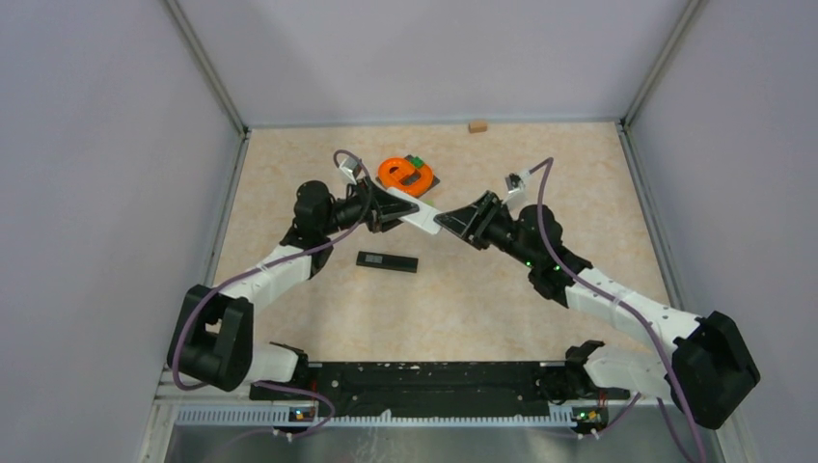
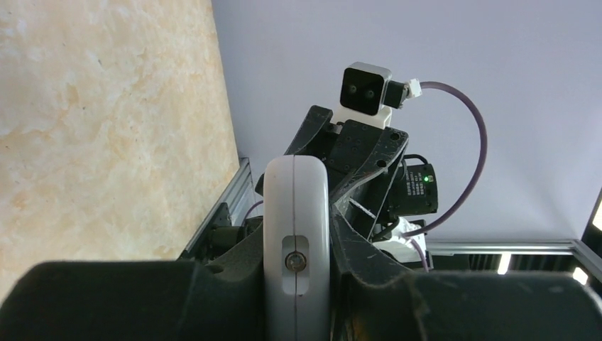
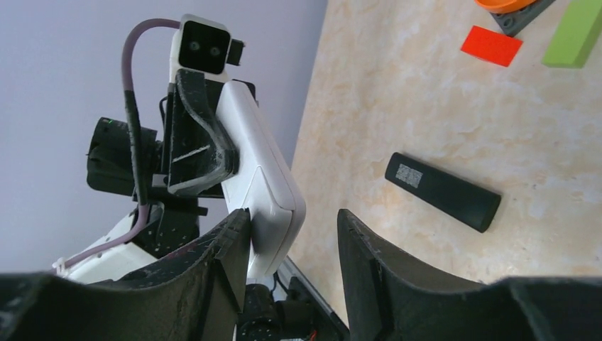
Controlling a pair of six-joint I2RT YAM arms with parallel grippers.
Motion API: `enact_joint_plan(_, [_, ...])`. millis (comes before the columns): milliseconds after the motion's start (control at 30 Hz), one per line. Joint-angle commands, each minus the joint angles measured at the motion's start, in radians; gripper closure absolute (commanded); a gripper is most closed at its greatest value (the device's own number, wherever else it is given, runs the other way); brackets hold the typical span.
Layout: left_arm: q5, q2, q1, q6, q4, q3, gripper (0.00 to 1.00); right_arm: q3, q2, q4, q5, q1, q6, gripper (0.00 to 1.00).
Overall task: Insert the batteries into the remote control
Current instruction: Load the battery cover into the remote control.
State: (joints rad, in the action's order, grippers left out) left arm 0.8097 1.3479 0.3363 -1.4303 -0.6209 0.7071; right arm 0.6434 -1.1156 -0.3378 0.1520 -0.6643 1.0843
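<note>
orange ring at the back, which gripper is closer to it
Left. The left gripper sits just in front of the orange ring; the right gripper is farther right.

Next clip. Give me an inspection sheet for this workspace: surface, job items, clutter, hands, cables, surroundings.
Surface: beige marbled tabletop; no spills seen.
Job's things: white remote held above the table between the arms; black remote lying flat on the table; batteries: nothing seen.
Clutter: orange ring, green block, red flat piece, small tan block at the far edge.
Hands: left hand shut on the white remote; right hand open, with the remote's free end between its fingers.
Cables: purple cables loop along each arm, clear of the items.
Surroundings: plain grey walls on three sides.
</note>
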Motion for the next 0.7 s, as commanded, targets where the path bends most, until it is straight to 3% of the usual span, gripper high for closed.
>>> enact_joint_plan(0, [-0.008, -0.050, -0.005, -0.073, -0.105, 0.020, 1.00, -0.017, 0.022, -0.099, 0.024, 0.005, 0.022, 0.54])
enact_joint_plan(400, [0.011, -0.039, -0.005, -0.207, -0.296, 0.010, 1.00, -0.022, -0.075, -0.198, 0.081, 0.005, 0.022, 0.79])
enact_joint_plan(667, [0.020, -0.032, -0.001, -0.246, -0.352, 0.023, 1.00, -0.027, -0.090, -0.250, 0.115, 0.004, -0.037, 0.84])
